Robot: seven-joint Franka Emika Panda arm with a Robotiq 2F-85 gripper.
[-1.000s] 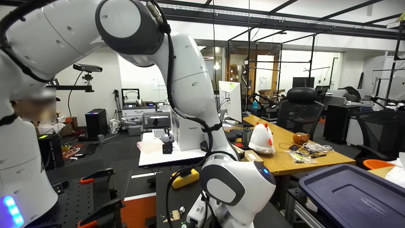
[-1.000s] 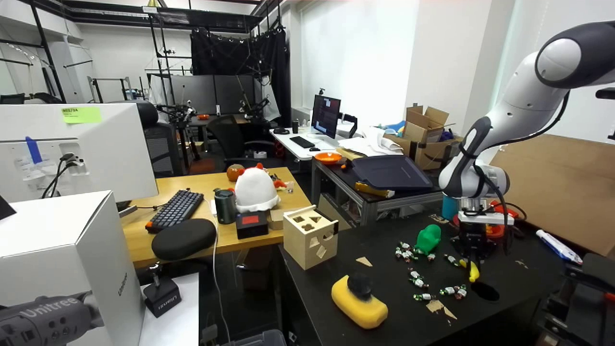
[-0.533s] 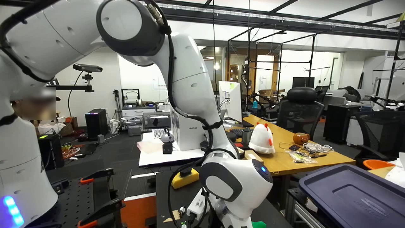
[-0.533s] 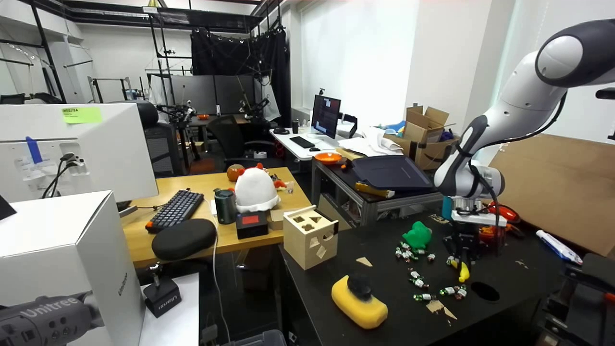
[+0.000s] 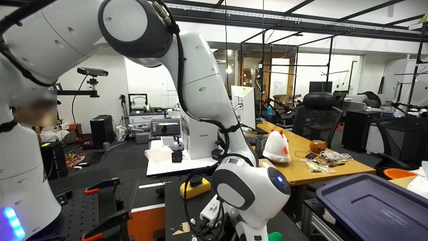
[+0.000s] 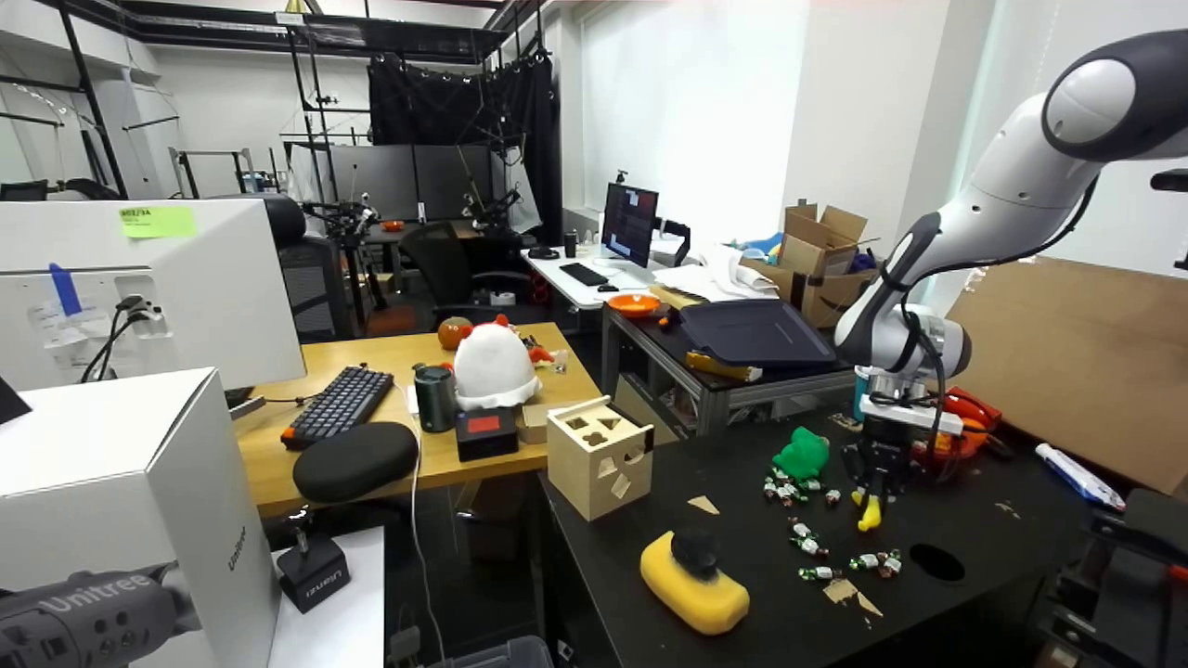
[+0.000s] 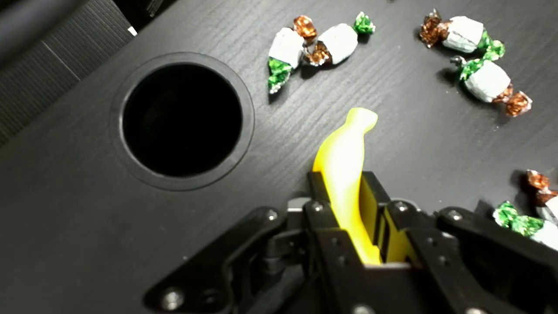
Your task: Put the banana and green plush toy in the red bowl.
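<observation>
The yellow banana (image 6: 870,513) is between the fingers of my gripper (image 6: 872,498). In the wrist view the banana (image 7: 342,152) stands out past the fingertips of the gripper (image 7: 343,176), with both fingers against it. It is over the black table; its height above the surface is hard to tell. The green plush toy (image 6: 802,454) lies on the table left of the gripper, beside wrapped candies; a bit of it (image 5: 275,236) shows in an exterior view. A red thing (image 6: 974,405), seemingly the red bowl, is behind the gripper, partly hidden by the arm and cables.
Several wrapped candies (image 6: 806,543) are scattered near the gripper. A round hole (image 6: 937,562) is near the table's edge. A wooden shape box (image 6: 599,461) and a yellow block with a black top (image 6: 694,584) stand to the left. A white-and-blue marker (image 6: 1079,476) lies right.
My gripper has moved left with the banana, away from the round hole. The green plush toy has shifted left and tipped over somewhat.
</observation>
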